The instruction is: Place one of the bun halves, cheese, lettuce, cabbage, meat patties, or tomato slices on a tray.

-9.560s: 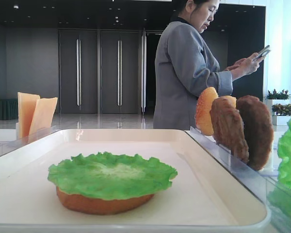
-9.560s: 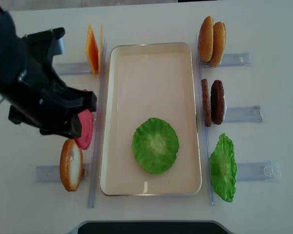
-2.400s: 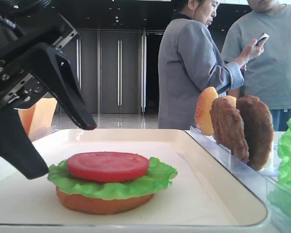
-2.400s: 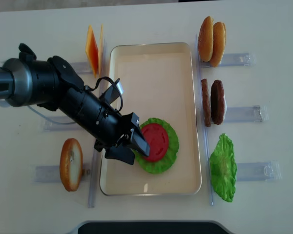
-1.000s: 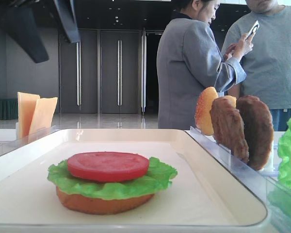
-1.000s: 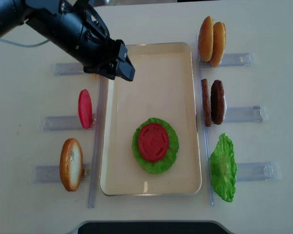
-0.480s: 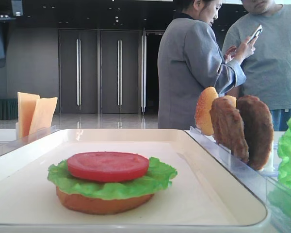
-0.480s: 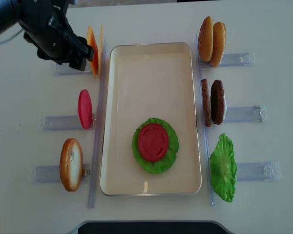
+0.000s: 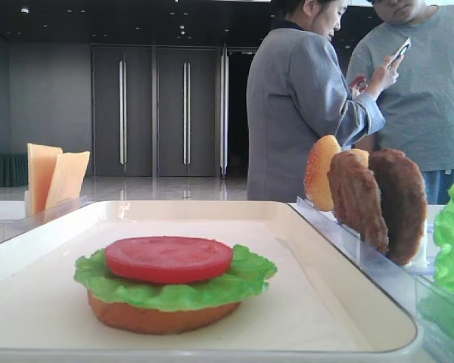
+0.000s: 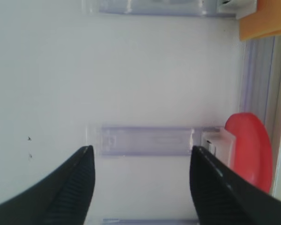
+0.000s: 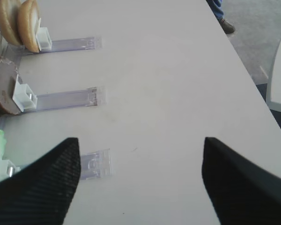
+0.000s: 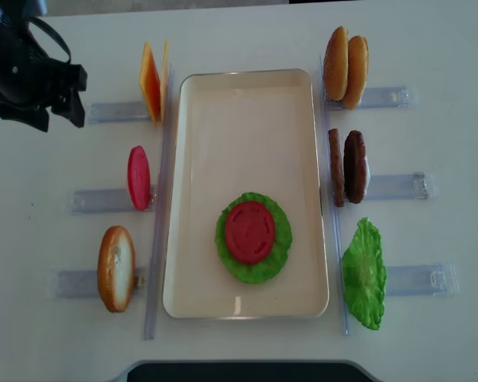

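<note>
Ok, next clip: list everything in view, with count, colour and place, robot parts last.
tray: one, cream, centre.
stack on tray: bun base, green lettuce, red tomato slice.
spare tomato slice: one, red, left holder.
cheese: two, orange, far left.
bun halves: two, golden, far right; another near left.
meat patties: two, brown, right.
loose lettuce: one, green, near right.
people: two, background.
left gripper: black, open, empty.
right gripper: black, open, empty.
</note>
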Motion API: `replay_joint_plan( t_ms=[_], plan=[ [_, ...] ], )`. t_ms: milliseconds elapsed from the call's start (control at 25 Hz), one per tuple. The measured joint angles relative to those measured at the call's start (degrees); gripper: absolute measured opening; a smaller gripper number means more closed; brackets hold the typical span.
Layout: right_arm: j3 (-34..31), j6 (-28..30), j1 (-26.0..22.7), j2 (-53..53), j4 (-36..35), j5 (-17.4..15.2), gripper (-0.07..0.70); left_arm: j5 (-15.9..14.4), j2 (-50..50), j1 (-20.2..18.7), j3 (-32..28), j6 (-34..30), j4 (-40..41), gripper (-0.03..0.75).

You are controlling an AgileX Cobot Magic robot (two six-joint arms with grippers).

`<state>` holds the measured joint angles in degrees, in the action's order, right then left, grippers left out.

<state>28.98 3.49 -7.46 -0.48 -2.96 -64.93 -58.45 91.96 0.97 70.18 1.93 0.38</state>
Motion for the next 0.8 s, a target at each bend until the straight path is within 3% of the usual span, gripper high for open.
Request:
replay_joint_plan(
  t_ms=[120, 360, 800],
  plan=[
    [0.0, 0.0, 0.0, 0.0, 0.0, 0.0, 0.514, -2.4, -0.1, 0.9, 0.0, -2.9, -1.3, 0.482],
    [0.0, 0.0, 0.0, 0.0, 0.0, 0.0, 0.514, -3.2, -2.9, 0.9, 0.0, -5.2, -5.4, 0.482],
    [0.0, 0.0, 0.0, 0.0, 0.0, 0.0, 0.514, -5.5, -19.7, 0.9, -0.3, -8.4, -6.8, 0.482]
  ],
)
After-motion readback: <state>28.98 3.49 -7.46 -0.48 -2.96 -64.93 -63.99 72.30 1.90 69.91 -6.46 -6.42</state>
